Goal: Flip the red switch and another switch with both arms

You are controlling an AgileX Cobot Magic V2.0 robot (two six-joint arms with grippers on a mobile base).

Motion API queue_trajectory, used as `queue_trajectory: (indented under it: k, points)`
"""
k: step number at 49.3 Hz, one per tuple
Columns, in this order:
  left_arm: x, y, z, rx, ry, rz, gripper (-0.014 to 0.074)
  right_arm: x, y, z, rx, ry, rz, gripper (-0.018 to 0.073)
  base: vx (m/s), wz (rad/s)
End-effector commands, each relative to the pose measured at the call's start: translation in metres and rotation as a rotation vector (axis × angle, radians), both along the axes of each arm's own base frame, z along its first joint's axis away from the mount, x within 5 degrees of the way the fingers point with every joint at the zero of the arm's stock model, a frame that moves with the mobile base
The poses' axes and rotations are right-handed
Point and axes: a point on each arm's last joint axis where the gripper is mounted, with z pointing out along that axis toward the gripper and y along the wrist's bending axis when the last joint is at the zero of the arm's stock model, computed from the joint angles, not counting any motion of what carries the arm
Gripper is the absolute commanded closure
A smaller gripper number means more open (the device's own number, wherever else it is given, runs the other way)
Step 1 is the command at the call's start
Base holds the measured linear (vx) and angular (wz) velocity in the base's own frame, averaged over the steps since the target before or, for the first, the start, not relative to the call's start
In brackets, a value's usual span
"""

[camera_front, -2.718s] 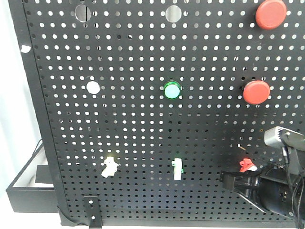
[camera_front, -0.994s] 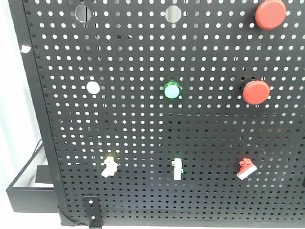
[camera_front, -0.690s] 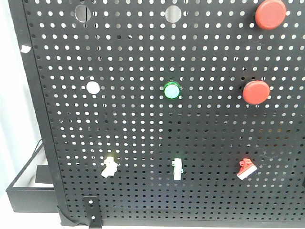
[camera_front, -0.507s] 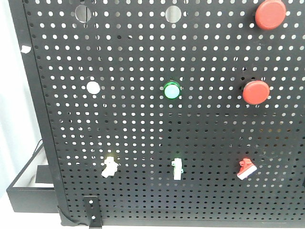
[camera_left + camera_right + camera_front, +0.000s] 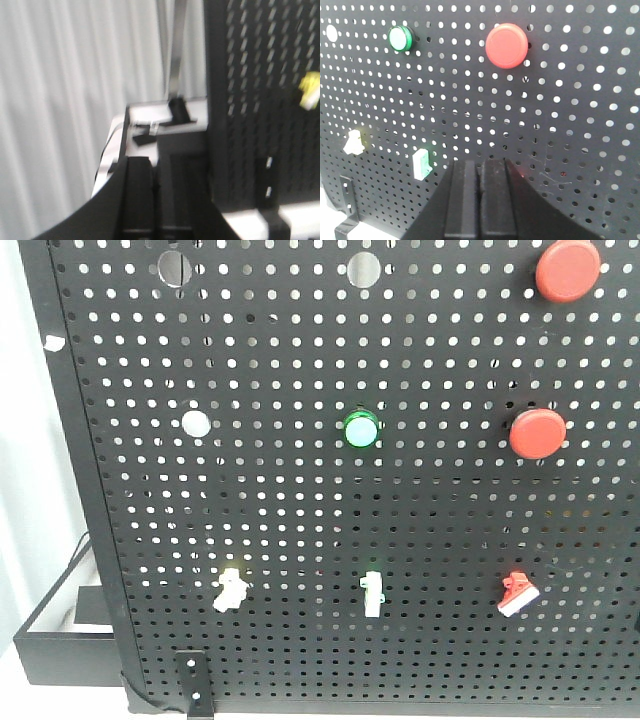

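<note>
The red switch (image 5: 516, 594) sits low on the right of the black pegboard (image 5: 300, 510), its white lever tip pointing down-left. The other switch, pale yellow with a cream lever (image 5: 230, 586), sits low on the left. Neither arm shows in the front view. In the right wrist view my right gripper (image 5: 480, 167) is shut and empty, held back from the board; its fingers cover the red switch, leaving only a red glow beside them. The yellow switch (image 5: 355, 142) lies far to its left. My left gripper (image 5: 156, 165) is shut and empty off the board's left edge, with the yellow switch (image 5: 310, 90) far to its right.
A white toggle with a green base (image 5: 372, 594) stands between the two switches. Higher up are a green round button (image 5: 361, 428), two big red push buttons (image 5: 538, 433) (image 5: 568, 268) and a white disc (image 5: 196, 422). A black tray (image 5: 60, 640) lies left of the board.
The right arm, which was against the red switch 2.7 s ago, has drawn back out of the front view, uncovering the switch. Nothing has moved in the front view over the last second.
</note>
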Motion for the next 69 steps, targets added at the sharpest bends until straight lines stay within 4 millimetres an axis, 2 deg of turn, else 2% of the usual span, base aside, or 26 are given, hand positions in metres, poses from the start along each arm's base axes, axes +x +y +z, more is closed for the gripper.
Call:
queue_trajectory:
  k: [1, 4, 8, 60, 69]
  points:
    - [-0.004, 0.003, -0.006, 0.008, -0.073, 0.027, 0.0603, 0.0, -0.004, 0.013, 0.022, -0.056, -0.042, 0.0566, 0.0, 0.0]
    - [-0.005, 0.001, -0.023, 0.051, -0.06, 0.018, 0.0603, 0.0, -0.004, 0.013, 0.022, -0.056, -0.042, 0.0566, 0.0, 0.0]
    - [-0.006, -0.001, -0.028, 0.078, -0.021, -0.01, 0.0603, 0.0, -0.004, 0.013, 0.022, -0.056, -0.042, 0.0566, 0.0, 0.0]
    - [-0.008, -0.002, -0.028, 0.092, -0.037, -0.019, 0.0603, 0.0, -0.004, 0.013, 0.015, -0.063, -0.048, 0.0566, 0.0, 0.0]
    - [-0.008, -0.002, -0.028, 0.092, -0.037, -0.019, 0.0603, 0.012, -0.006, 0.001, 0.0, 0.035, -0.096, 0.0566, 0.0, 0.0]
